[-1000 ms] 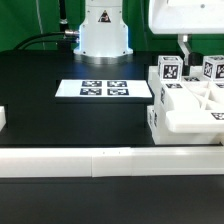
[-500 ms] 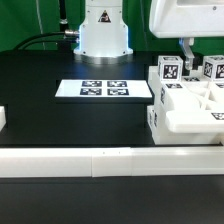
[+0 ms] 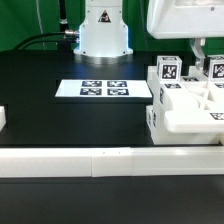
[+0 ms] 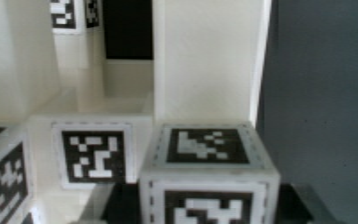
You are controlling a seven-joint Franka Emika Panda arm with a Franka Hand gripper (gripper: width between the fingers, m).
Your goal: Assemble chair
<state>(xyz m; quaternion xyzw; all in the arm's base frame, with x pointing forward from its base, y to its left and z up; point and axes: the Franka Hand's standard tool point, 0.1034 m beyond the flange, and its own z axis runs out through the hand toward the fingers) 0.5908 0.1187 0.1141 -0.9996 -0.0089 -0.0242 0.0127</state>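
Lying along the near edge, the long white rail [image 3: 100, 158]. Sitting beyond it at the exterior view's right, the chair [image 3: 185, 100]. Keeping still behind, the gripper [image 3: 196, 50] (jaw state unclear, partly cropped), risking nudging a tagged post askew.

The chair [image 3: 185, 100] stands at the exterior view's right — marker board [image 3: 105, 89] beside it.
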